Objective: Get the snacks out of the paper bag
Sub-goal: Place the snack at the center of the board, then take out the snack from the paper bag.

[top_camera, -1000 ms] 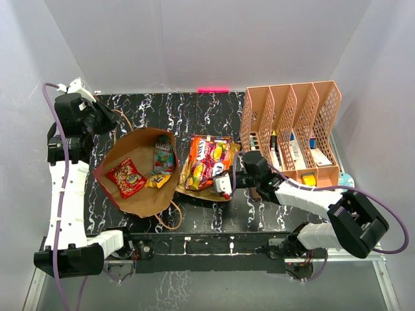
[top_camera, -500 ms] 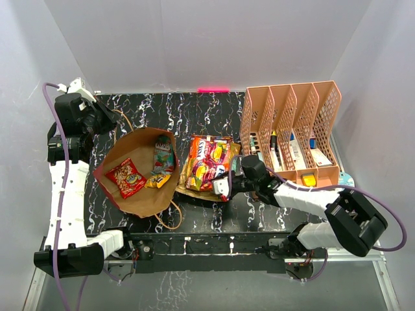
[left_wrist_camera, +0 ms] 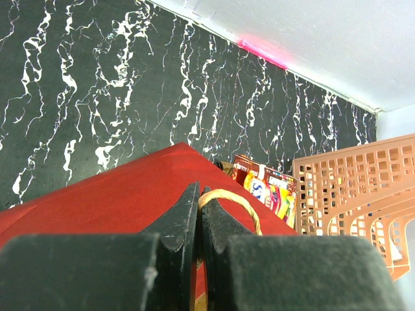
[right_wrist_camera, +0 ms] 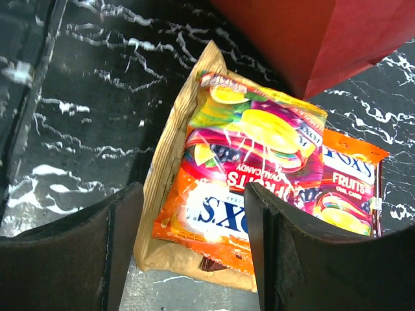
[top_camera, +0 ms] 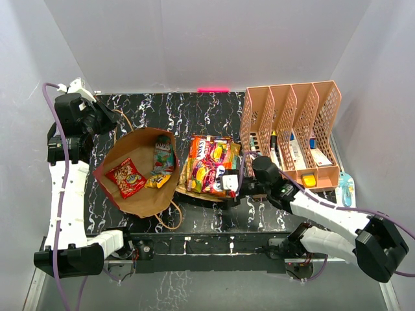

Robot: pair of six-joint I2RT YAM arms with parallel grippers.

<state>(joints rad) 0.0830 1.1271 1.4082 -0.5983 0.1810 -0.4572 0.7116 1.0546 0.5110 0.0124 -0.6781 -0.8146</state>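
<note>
Top external view: at the left, the left gripper [top_camera: 104,123] is pressed together on the cord handle [left_wrist_camera: 228,202], and the paper bag [top_camera: 139,201] is held open. A red packet [top_camera: 126,178], a yellow packet [top_camera: 157,180] and a teal packet [top_camera: 163,154] are seen inside. Just right, a pile of packets [top_camera: 207,165] is laid. The right gripper [top_camera: 228,183], fingers spread and empty, is placed at the pile's near-right corner. The bagged snacks are judged to lie to its left, beyond the pile.

place: robot lab cell | evidence: white enclosure walls [top_camera: 194,45]; marble-print table [top_camera: 194,110]

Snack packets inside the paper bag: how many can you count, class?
3: red packet at the left, yellow packet in the middle, teal packet behind it. More may be hidden.
</note>
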